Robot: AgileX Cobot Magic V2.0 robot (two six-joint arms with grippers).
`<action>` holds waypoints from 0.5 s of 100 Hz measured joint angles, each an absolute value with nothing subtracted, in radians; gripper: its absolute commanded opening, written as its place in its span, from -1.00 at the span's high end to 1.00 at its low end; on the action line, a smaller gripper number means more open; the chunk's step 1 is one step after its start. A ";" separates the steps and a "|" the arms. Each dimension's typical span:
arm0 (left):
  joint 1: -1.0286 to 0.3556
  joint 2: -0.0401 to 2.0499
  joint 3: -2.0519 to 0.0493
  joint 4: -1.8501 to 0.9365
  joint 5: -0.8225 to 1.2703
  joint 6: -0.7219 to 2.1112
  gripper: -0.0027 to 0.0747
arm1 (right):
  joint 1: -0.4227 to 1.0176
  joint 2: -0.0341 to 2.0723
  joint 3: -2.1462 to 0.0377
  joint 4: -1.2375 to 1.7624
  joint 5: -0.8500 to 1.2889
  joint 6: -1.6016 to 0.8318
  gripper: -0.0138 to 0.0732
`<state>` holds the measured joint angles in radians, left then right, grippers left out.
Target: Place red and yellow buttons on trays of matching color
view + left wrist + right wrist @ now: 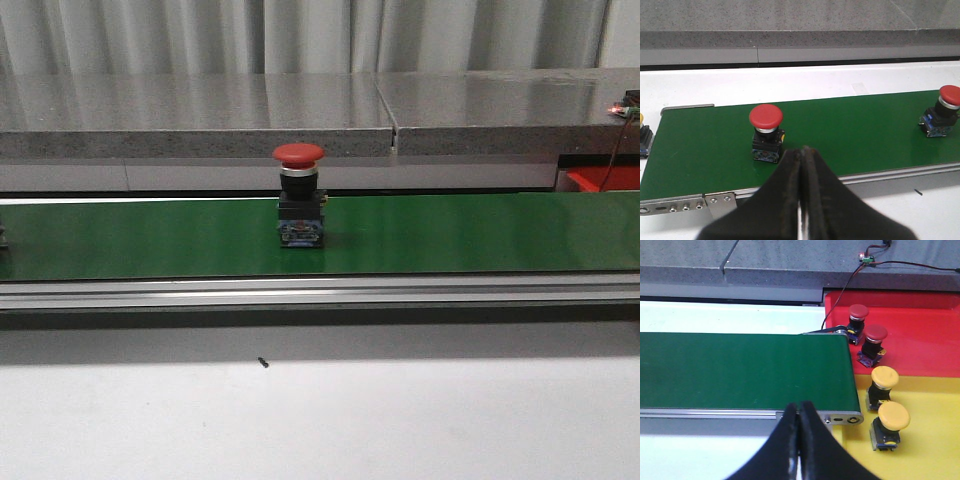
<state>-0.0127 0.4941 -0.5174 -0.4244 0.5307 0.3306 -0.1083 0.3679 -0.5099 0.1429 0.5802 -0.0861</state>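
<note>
A red button (298,195) on a black base stands upright on the green conveyor belt (450,235). In the left wrist view, one red button (766,131) stands just beyond my shut left gripper (803,150). A second red button (944,111) is farther along the belt, and a yellow button (642,135) shows partly at the belt's end. My right gripper (798,405) is shut and empty at the belt's near rail. Past the belt's right end, the red tray (925,325) holds two red buttons (857,322) (874,344). The yellow tray (935,450) holds two yellow buttons (881,385) (890,425).
A grey stone ledge (300,115) runs behind the belt. A small circuit board with a lit LED and wires (865,257) lies on it above the red tray. The belt's aluminium rail (320,292) borders the white table (320,410) in front.
</note>
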 measured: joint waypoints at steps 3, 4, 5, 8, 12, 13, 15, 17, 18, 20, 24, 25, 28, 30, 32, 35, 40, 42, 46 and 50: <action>-0.013 0.490 -0.517 -0.424 0.531 0.331 0.98 | -0.108 0.368 -0.510 0.143 0.580 -0.086 0.84; -0.013 0.490 -0.517 -0.424 0.531 0.331 0.98 | -0.108 0.368 -0.510 0.143 0.580 -0.086 0.84; -0.013 0.490 -0.517 -0.424 0.531 0.331 0.98 | -0.108 0.368 -0.510 0.143 0.580 -0.086 0.84; -0.013 0.490 -0.517 -0.424 0.531 0.331 0.98 | -0.108 0.368 -0.510 0.143 0.580 -0.086 0.84; -0.013 0.490 -0.517 -0.424 0.531 0.331 0.98 | -0.108 0.368 -0.510 0.143 0.578 -0.086 0.84; -0.013 0.490 -0.517 -0.424 0.531 0.331 0.98 | -0.108 0.368 -0.510 0.145 0.576 -0.086 0.84; -0.013 0.490 -0.517 -0.424 0.531 0.331 0.98 | -0.108 0.368 -0.510 0.147 0.575 -0.086 0.84; -0.013 0.490 -0.517 -0.424 0.531 0.331 0.98 | -0.108 0.368 -0.510 0.149 0.574 -0.086 0.84; -0.013 0.490 -0.517 -0.424 0.531 0.331 0.98 | -0.108 0.371 -0.510 0.149 0.574 -0.086 0.84; -0.013 0.490 -0.517 -0.424 0.529 0.331 0.98 | -0.108 0.374 -0.514 0.152 0.572 -0.086 0.84; -0.013 0.490 -0.517 -0.424 0.529 0.331 0.98 | -0.108 0.390 -0.523 0.153 0.572 -0.086 0.84; -0.013 0.490 -0.517 -0.424 0.529 0.331 0.98 | -0.108 0.398 -0.525 0.154 0.570 -0.086 0.84; -0.013 0.490 -0.516 -0.424 0.529 0.331 0.98 | -0.108 0.416 -0.538 0.156 0.570 -0.086 0.84; -0.013 0.490 -0.516 -0.424 0.529 0.331 0.98 | -0.108 0.431 -0.544 0.156 0.569 -0.086 0.84; -0.013 0.490 -0.516 -0.424 0.529 0.331 0.98 | -0.108 0.448 -0.553 0.156 0.569 -0.086 0.84; -0.013 0.490 -0.516 -0.424 0.529 0.331 0.98 | -0.108 0.470 -0.569 0.158 0.569 -0.086 0.84; -0.013 0.490 -0.516 -0.424 0.529 0.331 0.98 | -0.102 0.509 -0.591 0.158 0.564 -0.086 0.83; -0.013 0.490 -0.516 -0.424 0.529 0.331 0.98 | -0.096 0.525 -0.601 0.158 0.562 -0.086 0.83; -0.013 0.490 -0.516 -0.424 0.529 0.331 0.98 | -0.084 0.555 -0.617 0.158 0.562 -0.086 0.83; -0.013 0.490 -0.516 -0.424 0.527 0.331 0.98 | -0.065 0.578 -0.639 0.158 0.562 -0.086 0.83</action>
<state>-0.0127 0.4904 -0.5159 -0.4244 0.5269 0.3306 -0.0648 0.5782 -0.6389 0.1579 0.5624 -0.0861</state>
